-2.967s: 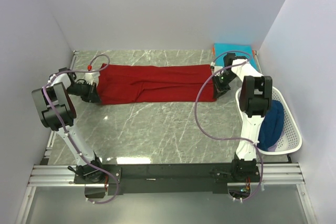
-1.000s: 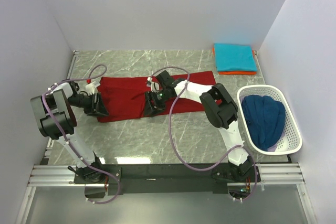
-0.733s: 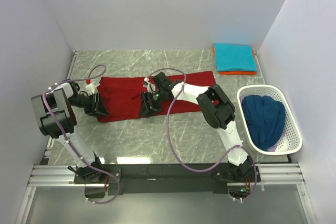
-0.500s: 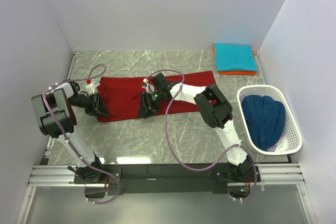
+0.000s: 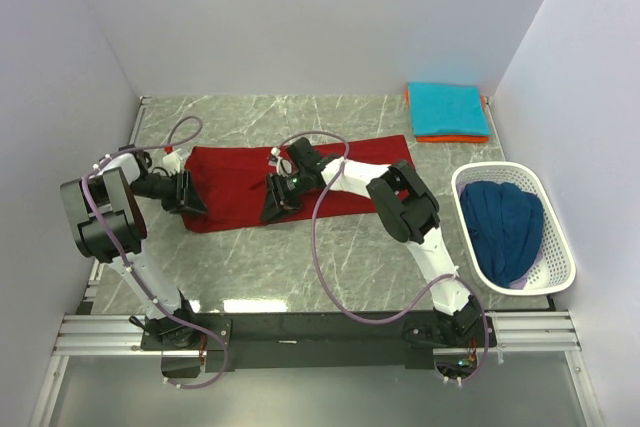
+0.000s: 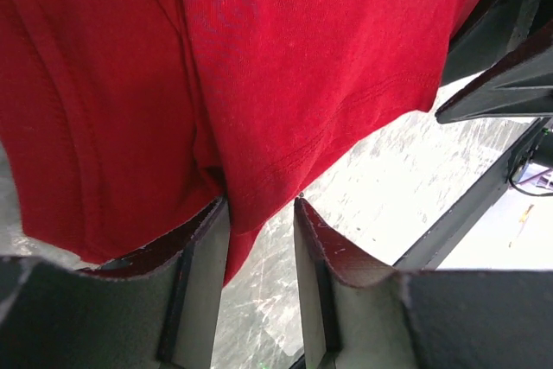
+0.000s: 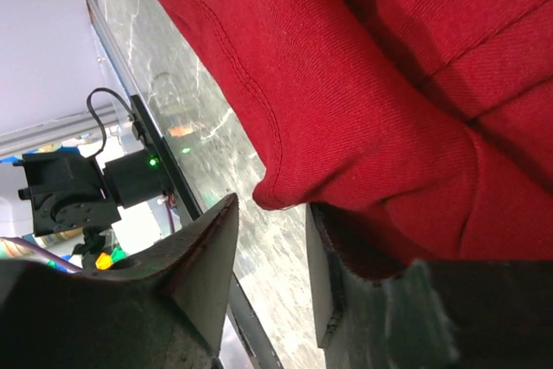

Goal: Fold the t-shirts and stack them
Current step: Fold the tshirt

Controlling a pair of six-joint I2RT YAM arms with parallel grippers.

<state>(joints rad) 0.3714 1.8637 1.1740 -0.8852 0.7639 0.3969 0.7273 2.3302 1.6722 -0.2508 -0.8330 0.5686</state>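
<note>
Table (image 5: 300, 267), marble-patterned: one dark red t-shirt (image 5: 240, 182) is laid out across the middle as a long band. Its left end is nearer the arms, and its right end is directed toward the far right corner.

Left gripper (image 5: 190, 195): found at the left end of the band, low over the cloth. In the left wrist view its fingers (image 6: 203, 283) are seen standing apart, though narrowly. A hemmed flap of the red shirt hangs into the gap and the table shows through below it. No clamp on the cloth is seen.

Right gripper (image 5: 275, 202): the right arm is stretched leftward over the shirt, and its gripper is set at the near edge of the band, roughly at mid-length. Its fingers (image 7: 207, 257) are likewise parted, and a folded edge of red cloth is lodged between them without being pinched – bare table is visible in the gap beneath the fold.

Far right corner: a teal t-shirt (image 5: 447, 107) is lying folded on an orange t-shirt (image 5: 450, 138) (only a thin orange border is visible under the teal one).

Right side: a navy blue t-shirt (image 5: 500, 227) is heaped unfolded in a white mesh basket (image 5: 560, 247), well apart from both grippers.
</note>
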